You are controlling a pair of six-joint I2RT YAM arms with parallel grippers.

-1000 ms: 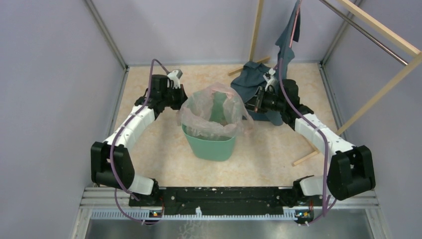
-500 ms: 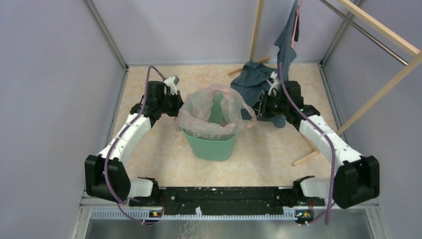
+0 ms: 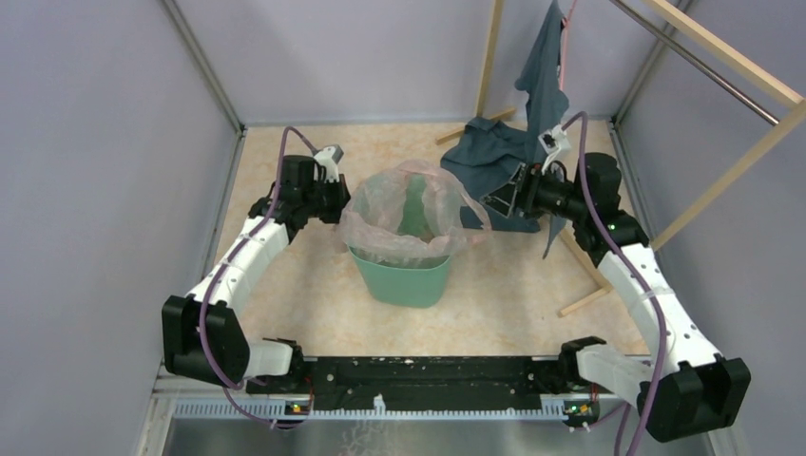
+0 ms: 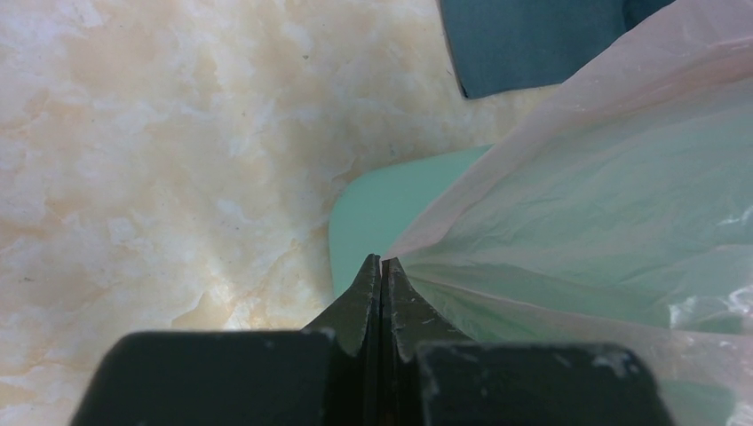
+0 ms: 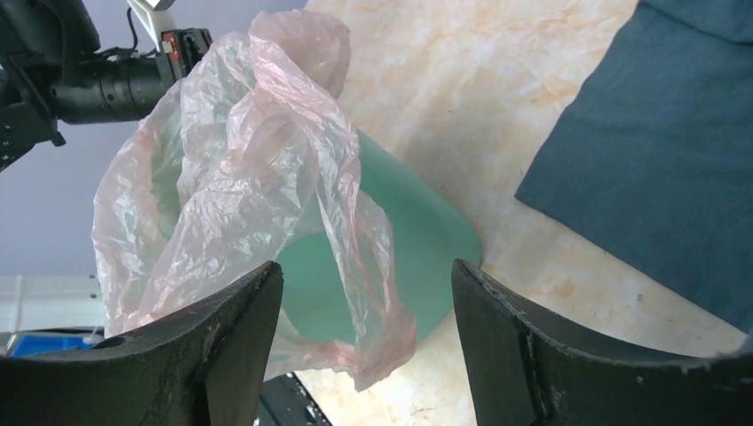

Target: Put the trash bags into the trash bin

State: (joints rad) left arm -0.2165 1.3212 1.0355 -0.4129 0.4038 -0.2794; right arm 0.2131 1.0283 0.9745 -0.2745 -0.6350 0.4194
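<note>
Above marbled table (image 4: 178,133), left claw (image 4: 382,266) pinches trash bag (image 4: 577,177) over trash bin (image 4: 391,204).

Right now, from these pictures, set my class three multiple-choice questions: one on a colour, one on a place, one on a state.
1. The bin is:
A mint green
B red
C black

2. The cloth lies:
A in the bin
B left of the bin
C beyond the bin, to the right

3. The left hand is:
A open
B shut on the bag
C out of view

Answers:
1 A, its walls show mint green below the bag.
2 C, the top view shows it past the bin's far right side.
3 B, its fingers meet on the bag's edge in the wrist view.
</note>
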